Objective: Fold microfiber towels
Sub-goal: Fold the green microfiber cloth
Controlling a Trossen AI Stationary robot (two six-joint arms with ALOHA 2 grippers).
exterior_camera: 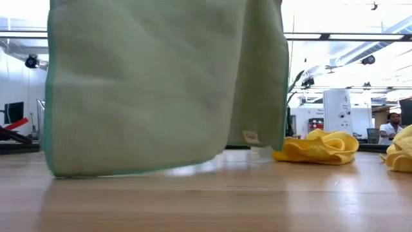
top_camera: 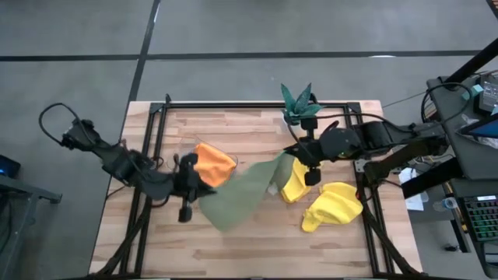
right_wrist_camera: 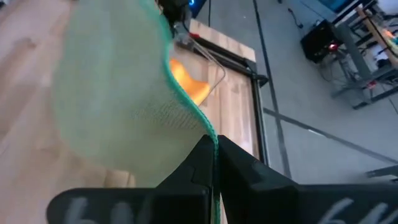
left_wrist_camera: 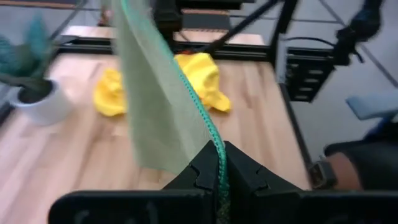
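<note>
Green towel (top_camera: 245, 194) hangs stretched above the table's middle, its lower edge just clear of the wood. Left gripper (left_wrist_camera: 219, 186) and right gripper (right_wrist_camera: 213, 163) each clamp one hem corner, likely keeping it flat for folding. Yellow towels (top_camera: 331, 206) lie right, orange towel (top_camera: 212, 163) left.

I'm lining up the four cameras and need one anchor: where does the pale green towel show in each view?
High view: pale green towel stretched across mid-table between the left gripper and right gripper.
Low view: hanging sheet filling the left and centre.
Left wrist view: rising from the shut fingers.
Right wrist view: billowing up from the shut fingers.
Shared landmark: yellow towel, though absent from the right wrist view.
</note>
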